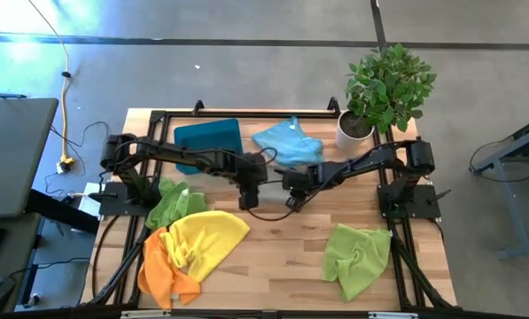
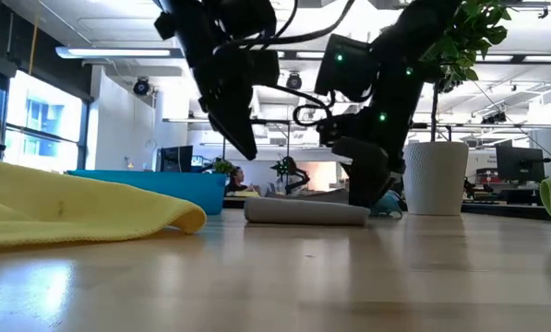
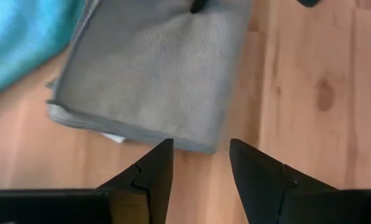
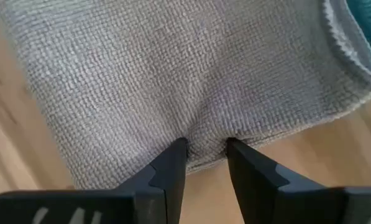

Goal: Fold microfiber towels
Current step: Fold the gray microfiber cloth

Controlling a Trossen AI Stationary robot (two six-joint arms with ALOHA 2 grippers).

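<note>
Right gripper pinches the folded grey towel at its edge; left gripper hovers just off it, empty, jaws apart — press flat, square the corners.

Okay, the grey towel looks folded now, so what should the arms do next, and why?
Probably release: open the right gripper, whose fingertips pinch the edge of the grey towel, and lift it clear. The towel already lies flat and folded on the table, and the left gripper hangs open just off it, holding nothing.
</note>
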